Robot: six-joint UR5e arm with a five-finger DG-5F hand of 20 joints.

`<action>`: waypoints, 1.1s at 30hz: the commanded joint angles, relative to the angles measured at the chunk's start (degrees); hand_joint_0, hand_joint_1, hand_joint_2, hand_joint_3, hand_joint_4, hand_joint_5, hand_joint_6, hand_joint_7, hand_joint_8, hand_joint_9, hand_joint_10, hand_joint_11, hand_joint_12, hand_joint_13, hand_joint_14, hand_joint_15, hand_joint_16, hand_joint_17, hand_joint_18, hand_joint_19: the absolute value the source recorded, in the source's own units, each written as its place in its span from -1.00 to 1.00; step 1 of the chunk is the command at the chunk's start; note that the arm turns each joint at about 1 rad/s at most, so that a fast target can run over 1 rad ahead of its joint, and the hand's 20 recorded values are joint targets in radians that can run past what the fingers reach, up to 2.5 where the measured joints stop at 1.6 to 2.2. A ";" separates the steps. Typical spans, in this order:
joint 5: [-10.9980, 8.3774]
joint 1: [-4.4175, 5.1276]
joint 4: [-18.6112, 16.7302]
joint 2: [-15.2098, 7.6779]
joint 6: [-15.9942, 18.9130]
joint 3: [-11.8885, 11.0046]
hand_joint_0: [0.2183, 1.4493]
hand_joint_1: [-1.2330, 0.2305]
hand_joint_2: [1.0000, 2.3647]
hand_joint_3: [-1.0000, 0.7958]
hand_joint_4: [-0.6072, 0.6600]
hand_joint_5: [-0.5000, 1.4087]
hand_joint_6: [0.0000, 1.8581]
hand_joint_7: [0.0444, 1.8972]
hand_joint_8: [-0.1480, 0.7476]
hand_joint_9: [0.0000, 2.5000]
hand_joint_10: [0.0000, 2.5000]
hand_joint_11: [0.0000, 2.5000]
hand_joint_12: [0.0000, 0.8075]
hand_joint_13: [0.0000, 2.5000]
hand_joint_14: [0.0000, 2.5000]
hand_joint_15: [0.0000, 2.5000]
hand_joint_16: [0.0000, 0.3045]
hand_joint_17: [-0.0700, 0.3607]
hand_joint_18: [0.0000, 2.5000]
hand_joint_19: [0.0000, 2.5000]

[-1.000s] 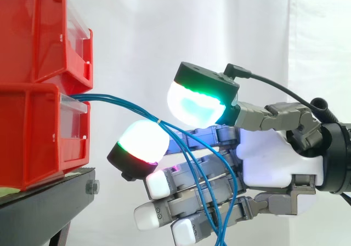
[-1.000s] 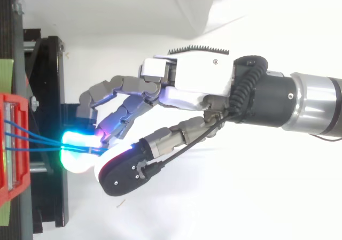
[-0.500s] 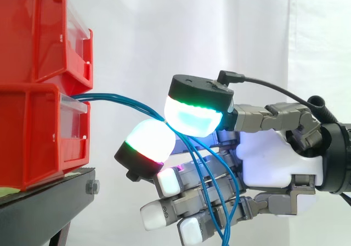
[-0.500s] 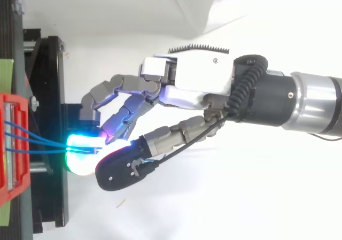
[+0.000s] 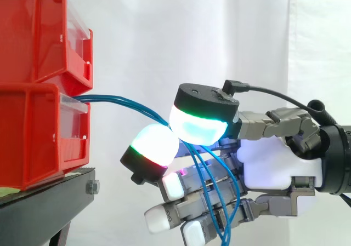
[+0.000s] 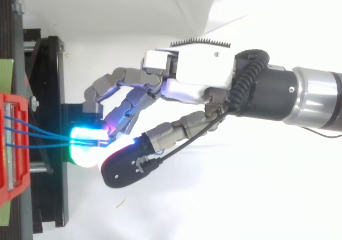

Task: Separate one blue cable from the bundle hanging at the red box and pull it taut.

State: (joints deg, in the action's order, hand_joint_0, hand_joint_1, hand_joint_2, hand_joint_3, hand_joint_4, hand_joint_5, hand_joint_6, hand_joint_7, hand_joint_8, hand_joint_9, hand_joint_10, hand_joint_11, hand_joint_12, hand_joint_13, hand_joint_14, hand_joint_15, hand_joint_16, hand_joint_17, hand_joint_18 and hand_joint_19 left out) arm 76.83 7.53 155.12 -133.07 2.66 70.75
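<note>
Against the white curtain (image 5: 219,38), I saw the hand (image 5: 271,164) pinching the blue cables (image 5: 120,102) between glowing pads (image 5: 156,144), near the red box (image 5: 38,131).

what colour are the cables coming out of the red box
Blue, clearest in the side view, where the cables leave the red box.

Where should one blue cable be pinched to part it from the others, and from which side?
On the span just off the lower red bin, where the blue cables fan apart seen from above; at the pads of the hand they merge. Come in from the open side opposite the bin, probably.
</note>
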 commanded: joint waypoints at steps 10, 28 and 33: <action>2.18 -1.29 11.70 1.50 -3.18 -2.64 -0.33 -0.35 -0.99 -0.36 0.19 -0.64 -0.02 -0.01 0.05 -0.29 -0.99 -0.45 -0.10 -0.38 -0.99 -0.73 -0.73 -0.25 -0.39 -0.54; 1.13 -1.29 14.60 4.05 -7.23 -2.64 -0.37 -0.19 -1.00 -0.42 0.20 -0.62 -0.06 0.08 0.07 -0.25 -0.99 -0.45 -0.11 -0.35 -0.99 -0.72 -0.73 -0.25 -0.37 -0.53; -0.10 -1.29 13.63 4.05 -6.96 -2.64 -0.35 -0.30 -0.98 -0.23 0.18 -0.61 -0.06 0.13 0.09 -0.25 -0.99 -0.45 -0.08 -0.35 -0.99 -0.72 -0.73 -0.24 -0.36 -0.53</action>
State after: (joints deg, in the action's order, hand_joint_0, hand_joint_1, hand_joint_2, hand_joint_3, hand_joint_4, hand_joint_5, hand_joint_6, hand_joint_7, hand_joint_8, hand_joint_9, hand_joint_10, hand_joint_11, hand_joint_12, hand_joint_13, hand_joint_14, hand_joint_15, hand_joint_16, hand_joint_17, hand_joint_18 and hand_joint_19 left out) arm 77.41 6.24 169.37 -129.03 -4.42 68.12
